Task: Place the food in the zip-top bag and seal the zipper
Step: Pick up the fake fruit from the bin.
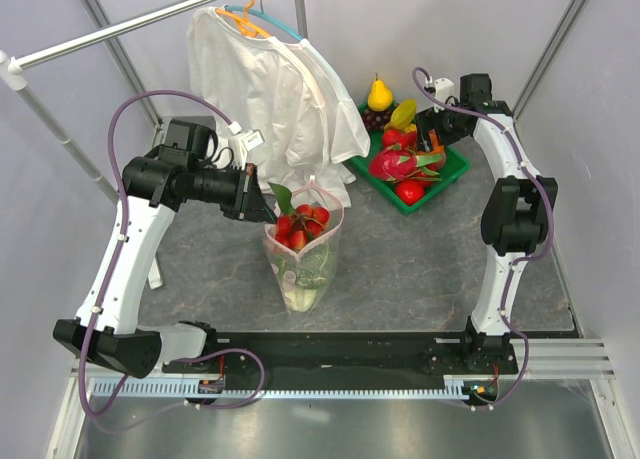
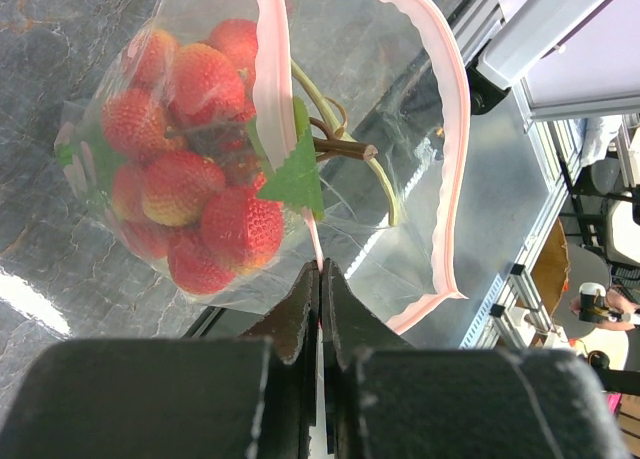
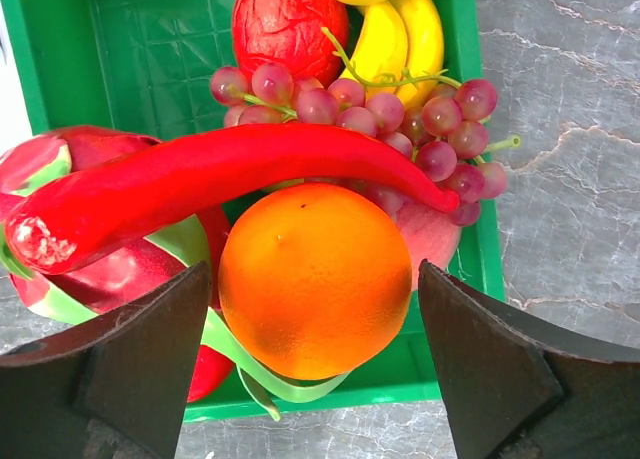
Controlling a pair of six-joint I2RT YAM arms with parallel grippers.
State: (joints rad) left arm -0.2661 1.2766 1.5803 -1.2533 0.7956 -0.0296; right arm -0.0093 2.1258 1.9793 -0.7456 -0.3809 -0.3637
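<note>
The zip-top bag (image 1: 305, 264) stands upright mid-table with its mouth open. A lychee bunch (image 2: 190, 179) lies inside near the top, above something pale green (image 1: 303, 287). My left gripper (image 2: 320, 269) is shut on the pink zipper (image 2: 450, 129) strip at the bag's left rim. My right gripper (image 3: 315, 271) hangs open over the green tray (image 3: 150, 69), its fingers either side of an orange (image 3: 315, 279) with gaps on both sides. A red chili (image 3: 200, 174) lies across the orange's far side.
The tray (image 1: 455, 174) at the back right also holds grapes (image 3: 400, 114), bananas (image 3: 400, 39), a dragon fruit (image 3: 100, 279) and a yellow pear (image 1: 379, 94). A white shirt (image 1: 270, 89) hangs from a rail just behind the bag.
</note>
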